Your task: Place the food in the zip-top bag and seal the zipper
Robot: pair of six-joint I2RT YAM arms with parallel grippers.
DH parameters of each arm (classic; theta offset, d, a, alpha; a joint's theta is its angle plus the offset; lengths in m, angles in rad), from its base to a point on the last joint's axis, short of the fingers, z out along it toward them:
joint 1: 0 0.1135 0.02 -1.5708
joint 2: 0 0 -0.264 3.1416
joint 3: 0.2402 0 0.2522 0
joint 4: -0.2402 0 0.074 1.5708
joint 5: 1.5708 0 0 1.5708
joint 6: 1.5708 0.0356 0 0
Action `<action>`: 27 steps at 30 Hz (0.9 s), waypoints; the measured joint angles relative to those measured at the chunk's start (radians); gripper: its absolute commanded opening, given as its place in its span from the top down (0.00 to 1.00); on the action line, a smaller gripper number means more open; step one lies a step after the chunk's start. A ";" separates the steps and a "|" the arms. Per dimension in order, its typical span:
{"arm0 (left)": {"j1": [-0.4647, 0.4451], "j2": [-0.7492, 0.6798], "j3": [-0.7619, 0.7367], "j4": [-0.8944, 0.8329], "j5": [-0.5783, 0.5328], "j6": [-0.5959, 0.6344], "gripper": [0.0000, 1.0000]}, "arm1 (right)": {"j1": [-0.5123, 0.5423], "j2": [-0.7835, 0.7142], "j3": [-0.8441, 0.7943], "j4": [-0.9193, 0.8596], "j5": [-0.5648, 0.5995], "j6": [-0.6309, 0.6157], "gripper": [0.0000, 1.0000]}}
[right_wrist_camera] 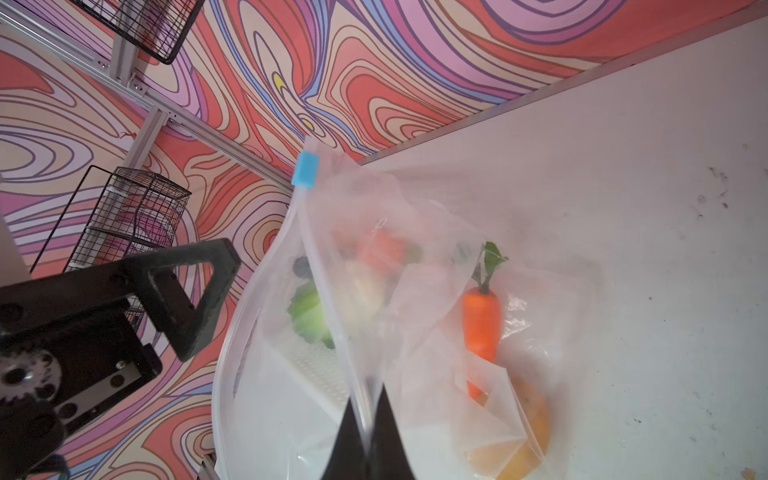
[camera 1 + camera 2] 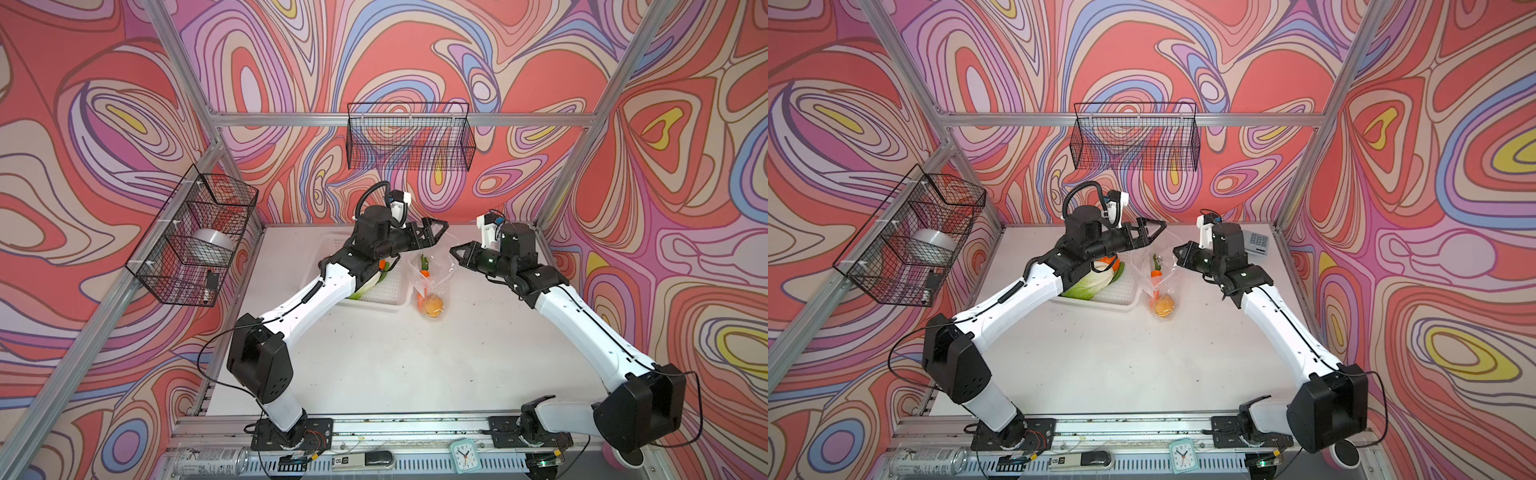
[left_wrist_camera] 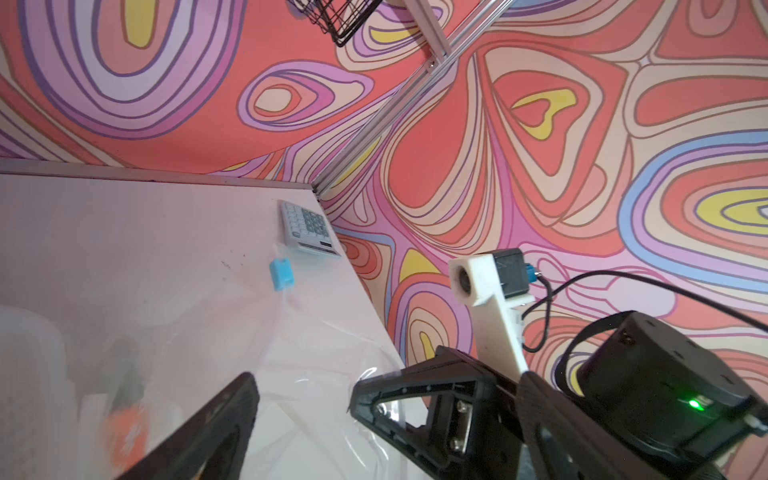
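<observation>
The zip-top bag [image 2: 434, 278] lay mid-frame beside the basket [image 2: 374, 309], its long axis running up-down with the mouth uppermost. The right gripper [image 1: 368, 415] was pinched tight on its zipper [image 1: 320, 286]. The left gripper [image 2: 438, 235] gaped wide, holding nothing (the print on the can [image 2: 210, 459] was too small to read).

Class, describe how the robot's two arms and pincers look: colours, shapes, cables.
The left arm and right arm have white shells, black joints and thin black cables. The left pincer and right pincer are black, with hollow triangular fingers. White camera brackets top the wrists.
</observation>
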 measured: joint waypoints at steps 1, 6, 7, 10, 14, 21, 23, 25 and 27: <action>0.000 0.000 0.002 0.008 0.009 -0.008 0.00 | 0.000 0.001 0.000 0.002 -0.001 0.000 1.00; 0.012 -0.003 0.003 0.026 0.031 -0.018 0.00 | 0.000 0.001 0.000 0.008 -0.001 0.003 1.00; 0.021 -0.005 0.003 0.024 0.029 -0.012 0.00 | 0.000 0.001 0.000 0.008 0.000 0.003 1.00; 0.057 -0.023 0.003 -0.006 0.011 0.023 0.01 | 0.000 0.001 0.000 0.008 0.000 0.003 1.00; 0.133 -0.055 0.003 -0.068 -0.024 0.087 0.02 | 0.000 0.001 0.000 0.008 0.000 0.003 1.00; 0.264 -0.055 -0.029 -0.183 -0.095 0.215 0.03 | 0.000 0.001 0.000 0.001 0.008 0.003 1.00; 0.271 -0.029 -0.030 -0.232 -0.129 0.267 0.03 | 0.000 0.001 0.000 0.000 0.013 0.003 1.00; 0.270 0.010 -0.021 -0.284 -0.159 0.313 0.03 | 0.000 0.001 0.000 0.000 0.014 0.005 1.00; 0.268 0.064 0.004 -0.344 -0.189 0.355 0.03 | 0.000 0.001 0.000 0.001 0.015 0.007 1.00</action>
